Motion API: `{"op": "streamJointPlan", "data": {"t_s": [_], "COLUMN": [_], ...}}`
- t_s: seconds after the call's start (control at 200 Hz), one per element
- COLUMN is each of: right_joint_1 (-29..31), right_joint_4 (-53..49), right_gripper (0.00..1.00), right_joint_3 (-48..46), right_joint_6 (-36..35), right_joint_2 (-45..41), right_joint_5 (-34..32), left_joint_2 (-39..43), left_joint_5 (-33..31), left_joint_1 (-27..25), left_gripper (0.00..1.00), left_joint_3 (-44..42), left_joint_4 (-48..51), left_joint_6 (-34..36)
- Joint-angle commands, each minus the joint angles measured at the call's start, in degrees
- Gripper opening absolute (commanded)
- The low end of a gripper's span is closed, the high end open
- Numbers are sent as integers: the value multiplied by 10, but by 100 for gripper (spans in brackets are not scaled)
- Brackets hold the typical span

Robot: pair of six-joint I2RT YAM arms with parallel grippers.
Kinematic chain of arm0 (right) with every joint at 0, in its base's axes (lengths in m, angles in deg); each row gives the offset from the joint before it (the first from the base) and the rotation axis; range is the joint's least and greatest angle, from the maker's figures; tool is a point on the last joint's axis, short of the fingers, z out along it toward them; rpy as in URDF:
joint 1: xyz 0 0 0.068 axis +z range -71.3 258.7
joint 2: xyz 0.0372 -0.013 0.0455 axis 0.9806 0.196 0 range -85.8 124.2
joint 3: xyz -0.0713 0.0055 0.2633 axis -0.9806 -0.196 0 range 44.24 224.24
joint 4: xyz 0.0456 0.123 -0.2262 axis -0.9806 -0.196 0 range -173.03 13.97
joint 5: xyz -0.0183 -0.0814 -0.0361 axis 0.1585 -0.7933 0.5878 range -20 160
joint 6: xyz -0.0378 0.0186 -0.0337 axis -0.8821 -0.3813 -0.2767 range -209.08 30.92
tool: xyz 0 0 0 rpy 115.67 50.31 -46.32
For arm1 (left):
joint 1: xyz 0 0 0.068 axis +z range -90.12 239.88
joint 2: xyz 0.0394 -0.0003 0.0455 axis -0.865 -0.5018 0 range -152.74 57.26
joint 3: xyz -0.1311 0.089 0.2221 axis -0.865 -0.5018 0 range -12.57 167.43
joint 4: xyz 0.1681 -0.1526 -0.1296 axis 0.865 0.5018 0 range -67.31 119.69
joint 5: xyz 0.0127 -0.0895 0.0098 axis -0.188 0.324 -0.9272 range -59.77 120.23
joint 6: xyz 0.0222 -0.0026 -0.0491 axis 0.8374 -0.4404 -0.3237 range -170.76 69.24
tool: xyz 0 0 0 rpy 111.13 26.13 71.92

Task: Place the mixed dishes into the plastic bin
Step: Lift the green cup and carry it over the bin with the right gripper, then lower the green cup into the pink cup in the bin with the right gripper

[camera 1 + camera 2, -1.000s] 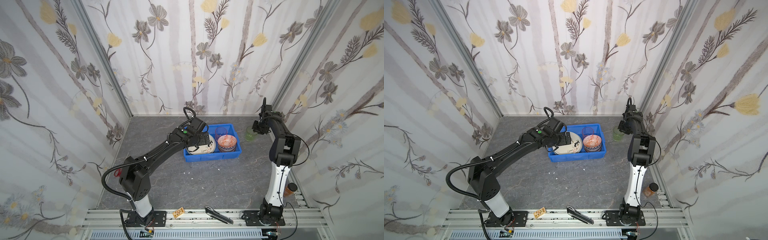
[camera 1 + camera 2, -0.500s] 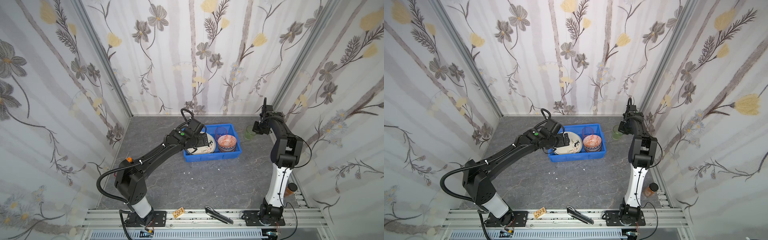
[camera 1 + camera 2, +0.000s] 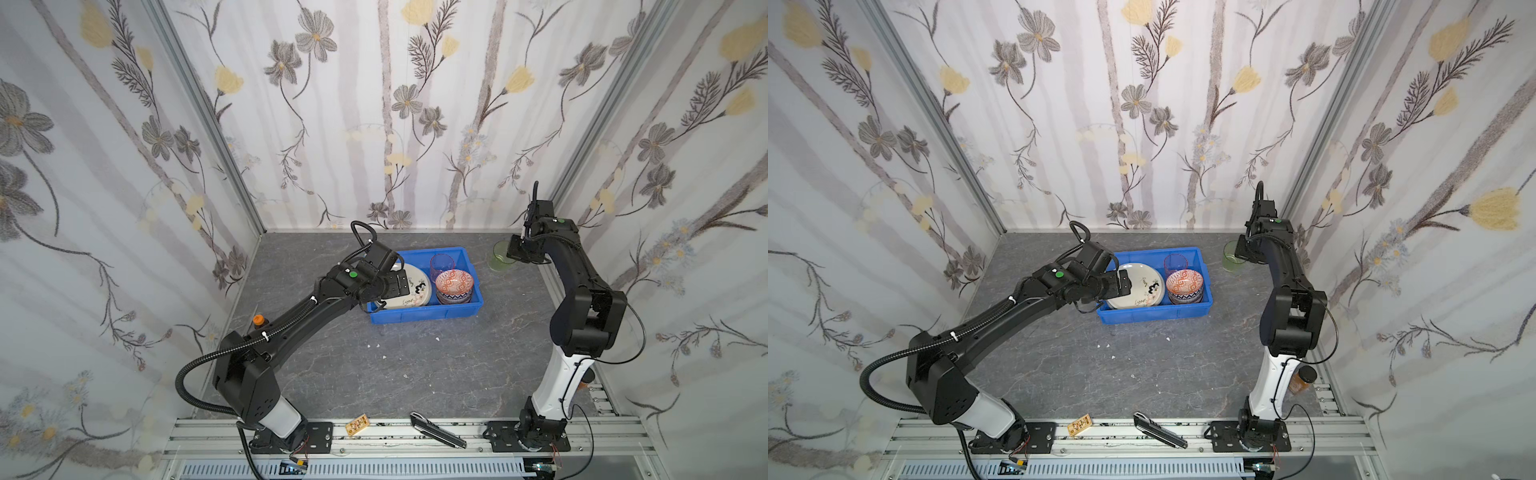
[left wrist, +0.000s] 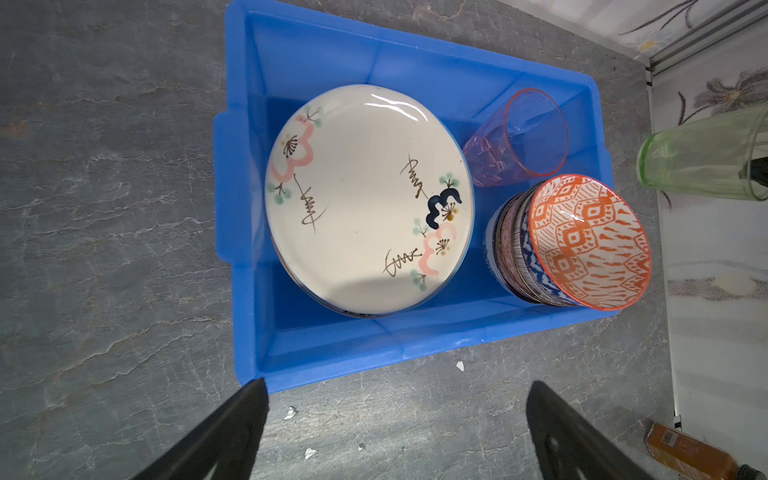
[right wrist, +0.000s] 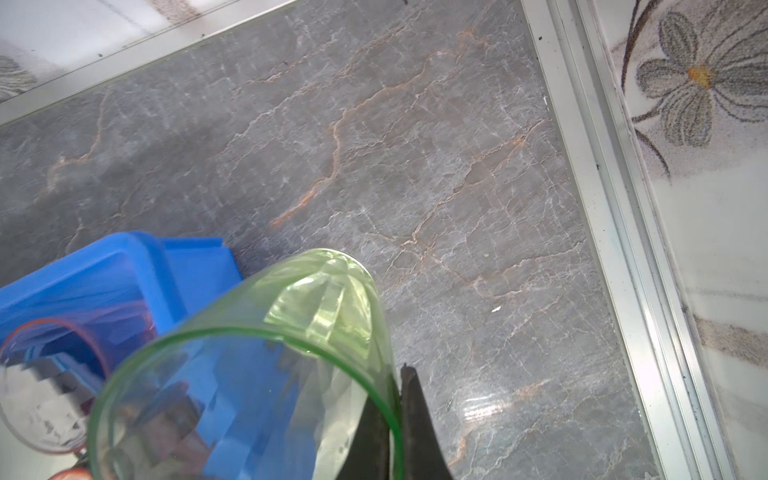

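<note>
Claw (image 5: 397, 392) on tumbler (image 5: 257, 365) rim (wrist view)

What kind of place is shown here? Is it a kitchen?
Probably a robot test booth, not a kitchen: two arms are bolted to an aluminium rail, flowered walls close in a small table, and the dishes lie in a bin.

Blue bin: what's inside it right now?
A cream floral plate atop lower plates, a pink tumbler, an orange bowl nested on lower bowls. What lies beneath is mostly covered.
</note>
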Motion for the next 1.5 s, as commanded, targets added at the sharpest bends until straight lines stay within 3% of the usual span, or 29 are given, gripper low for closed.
{"op": "streamJointPlan", "data": {"t_s": [0.0,0.375,0.784,0.959,1.494], "right_joint_1": [22,106,185,199,206], "right_joint_4": [3,-23,-36,-37,-36], "right_gripper": [0,0,0,0,0], "right_joint_3": [-12,19,142,182,182], "right_joint_6": [-9,2,45,60,66], "right_joint_2": [-32,-71,32,79,141], "right_joint_5": [-13,-17,5,10,-8], "left_joint_2": [15,79,127,134,132], "left_joint_5": [-5,2,19,25,35], "left_joint_1": [7,41,88,104,124], "left_gripper": [100,100,100,100,100], "left_joint_3": [-11,-58,-119,-130,-146], "left_joint_4": [-7,-6,-6,-7,-7], "left_joint_6": [2,-3,-4,2,14]}}
